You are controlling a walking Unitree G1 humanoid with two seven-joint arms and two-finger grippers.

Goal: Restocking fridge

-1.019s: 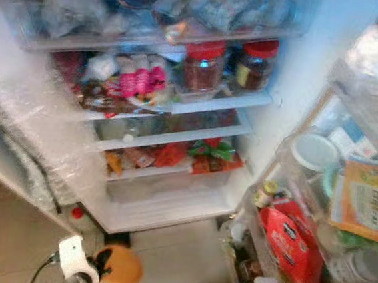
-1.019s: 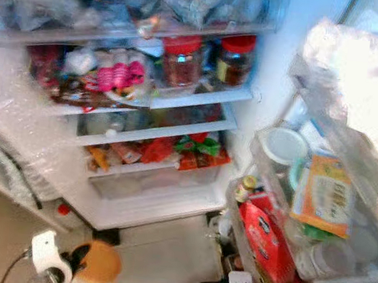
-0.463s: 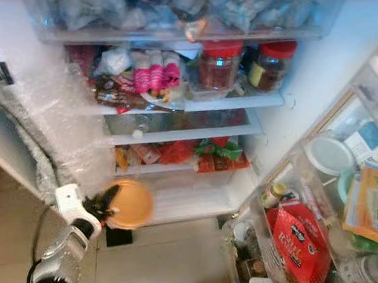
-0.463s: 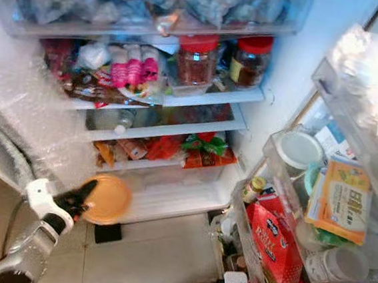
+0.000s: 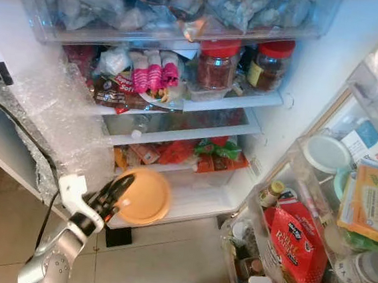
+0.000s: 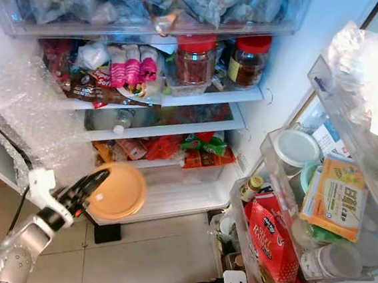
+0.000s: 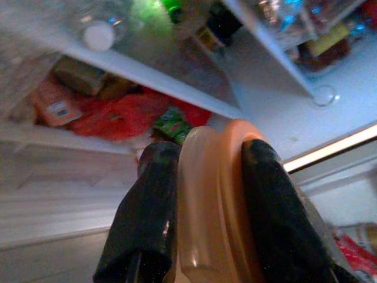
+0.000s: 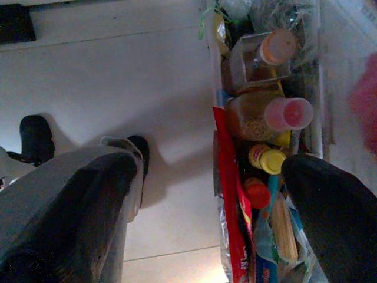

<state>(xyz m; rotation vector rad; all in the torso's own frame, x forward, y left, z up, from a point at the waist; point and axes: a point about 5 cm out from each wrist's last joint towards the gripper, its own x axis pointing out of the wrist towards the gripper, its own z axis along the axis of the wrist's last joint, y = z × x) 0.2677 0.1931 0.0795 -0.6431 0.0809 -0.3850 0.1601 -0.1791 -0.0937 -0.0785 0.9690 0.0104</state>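
A round orange plate (image 5: 149, 196) hangs in front of the open fridge, level with the bare white bottom shelf (image 5: 200, 197). My left gripper (image 5: 115, 197) is shut on the plate's left rim. In the left wrist view the black fingers (image 7: 152, 219) clamp the orange plate (image 7: 213, 200) edge-on, with red and green packets on the shelf beyond. My right gripper (image 8: 209, 168) hangs low by the fridge door with its fingers wide open and nothing between them, over the tiled floor and a door bin of bottles (image 8: 268, 112).
The fridge shelves hold two red-lidded jars (image 5: 218, 65), pink packs (image 5: 151, 79) and red packets (image 5: 174, 153). The open door's bins (image 5: 302, 249) at the right hold a red bag, an orange box and tubs. Bubble wrap (image 5: 57, 122) and a black cable lie at the left.
My left arm has raised the orange plate from near the floor up and rightwards towards the fridge's bottom shelf. The camera has also shifted.
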